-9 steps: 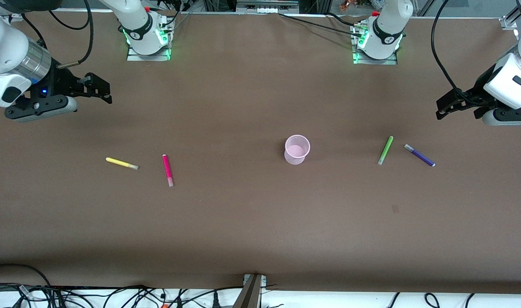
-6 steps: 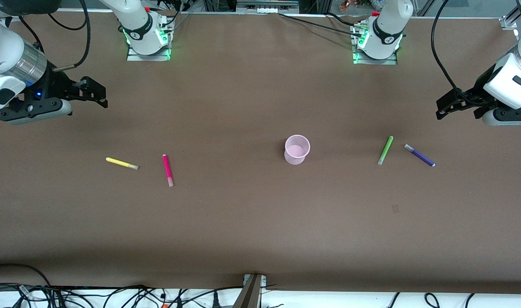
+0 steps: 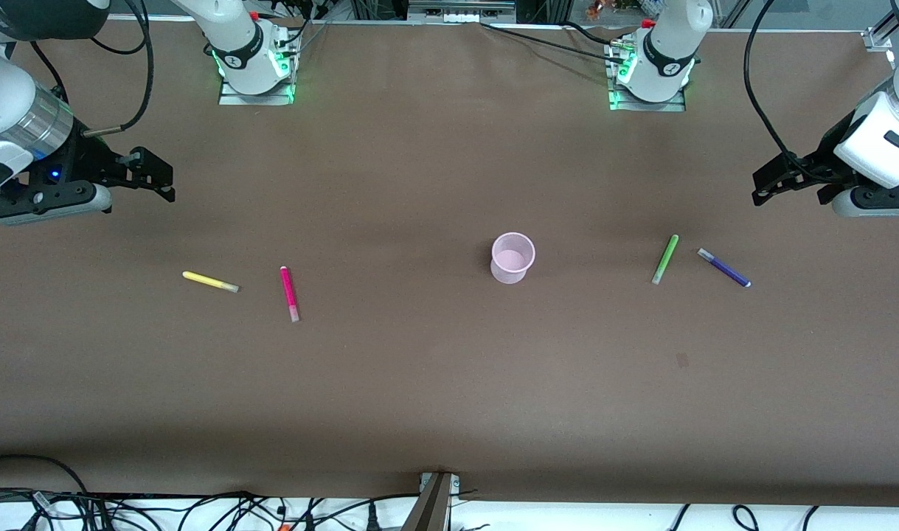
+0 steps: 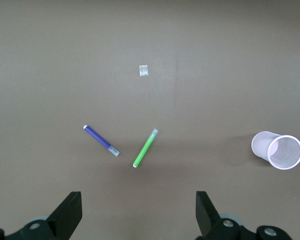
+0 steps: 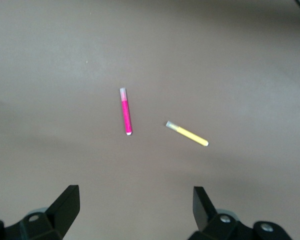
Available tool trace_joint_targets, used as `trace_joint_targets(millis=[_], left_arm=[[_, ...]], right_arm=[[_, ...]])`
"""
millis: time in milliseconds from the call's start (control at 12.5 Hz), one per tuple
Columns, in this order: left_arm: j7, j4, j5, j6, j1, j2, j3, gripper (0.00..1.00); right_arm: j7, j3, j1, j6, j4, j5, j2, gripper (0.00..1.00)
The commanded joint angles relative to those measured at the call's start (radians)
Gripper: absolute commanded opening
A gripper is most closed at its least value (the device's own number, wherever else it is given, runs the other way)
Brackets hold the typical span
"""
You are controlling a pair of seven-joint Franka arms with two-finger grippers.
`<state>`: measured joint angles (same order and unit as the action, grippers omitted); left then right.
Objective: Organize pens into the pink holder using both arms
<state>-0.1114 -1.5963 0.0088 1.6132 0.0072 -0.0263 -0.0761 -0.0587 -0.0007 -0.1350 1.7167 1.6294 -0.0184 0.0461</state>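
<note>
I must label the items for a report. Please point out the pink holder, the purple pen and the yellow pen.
pink holder (image 3: 512, 273), front view, on its outer wall.
purple pen (image 3: 725, 268), front view, middle of its barrel.
yellow pen (image 3: 207, 280), front view, middle of its barrel.

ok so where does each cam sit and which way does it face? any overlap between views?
Front view: high, across the table, facing both bases; shows both arms, the left gripper, the right gripper, the pink holder and all four pens.
Left wrist view: on the left wrist, looking down at the purple pen, green pen and holder; its own open fingers show.
Right wrist view: on the right wrist, looking down at the magenta pen and yellow pen; its own open fingers show.
Shared: each wrist view's pens also show in front; the wrist views share nothing.
</note>
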Motion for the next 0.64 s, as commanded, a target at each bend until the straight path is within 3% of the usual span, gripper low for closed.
trace_joint_targets(millis=[0, 400, 560], left_arm=[[-0.001, 0.025, 0.02, -0.033, 0.011, -0.014, -0.002, 1.0], [-0.001, 0.047, 0.008, -0.041, 0.042, -0.087, -0.002, 1.0], [-0.013, 0.012, 0.014, -0.038, 0.097, -0.107, -0.001, 1.0]], right_arm=[[-0.001, 0.007, 0.011, 0.005, -0.003, 0.02, 0.009, 1.0], [-0.004, 0.007, 0.011, -0.005, -0.01, 0.021, 0.008, 1.0], [-0.022, 0.007, 0.005, -0.015, 0.0, 0.021, 0.023, 1.0]])
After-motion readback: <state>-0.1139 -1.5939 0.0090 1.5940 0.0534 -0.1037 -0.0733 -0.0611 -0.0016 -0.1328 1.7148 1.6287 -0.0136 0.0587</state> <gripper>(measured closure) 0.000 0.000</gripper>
